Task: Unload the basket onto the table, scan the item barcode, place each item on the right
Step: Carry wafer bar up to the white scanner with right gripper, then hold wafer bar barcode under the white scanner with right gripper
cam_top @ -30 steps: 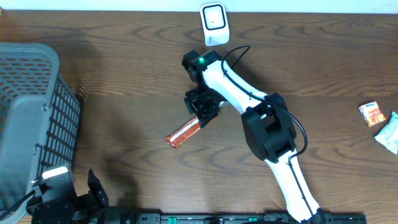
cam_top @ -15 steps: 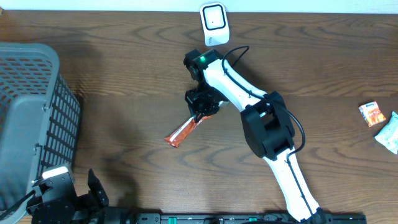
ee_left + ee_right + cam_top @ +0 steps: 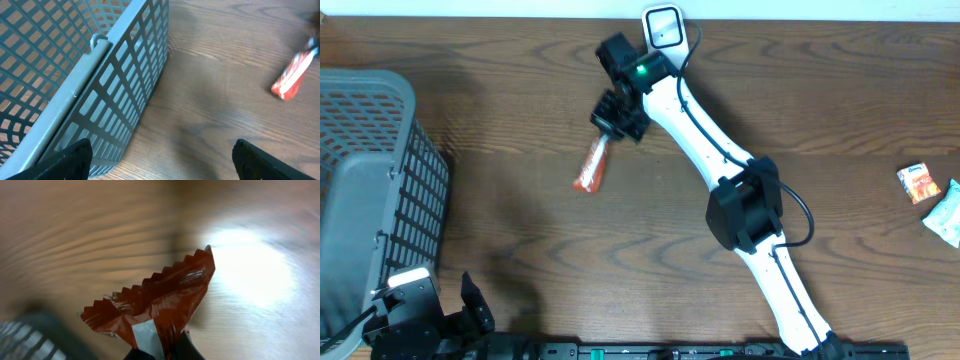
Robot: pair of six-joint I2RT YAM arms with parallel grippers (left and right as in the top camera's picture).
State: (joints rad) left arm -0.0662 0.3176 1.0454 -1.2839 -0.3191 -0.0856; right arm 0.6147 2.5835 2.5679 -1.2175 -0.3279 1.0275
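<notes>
The item is a red-orange snack bar [image 3: 591, 167] in a crimped wrapper, hanging above the table left of centre. My right gripper [image 3: 612, 128] is shut on its upper end. In the right wrist view the wrapper [image 3: 165, 292] fills the lower middle, with a white patch showing, pinched at the bottom by my right gripper [image 3: 161, 354]. No barcode is readable. A white scanner [image 3: 662, 28] stands at the far edge, just right of that gripper. My left gripper [image 3: 162, 162] is open and holds nothing, high beside the basket; from there the bar [image 3: 292, 76] shows at the right.
A grey mesh basket [image 3: 360, 170] takes up the left side, its wall [image 3: 100, 80] close to my left gripper [image 3: 460, 312]. Two small packets [image 3: 918, 183] [image 3: 948, 212] lie at the right edge of the wooden table.
My right gripper has shut on the bar and carried it up and to the left, toward the scanner. The left arm has not moved.
</notes>
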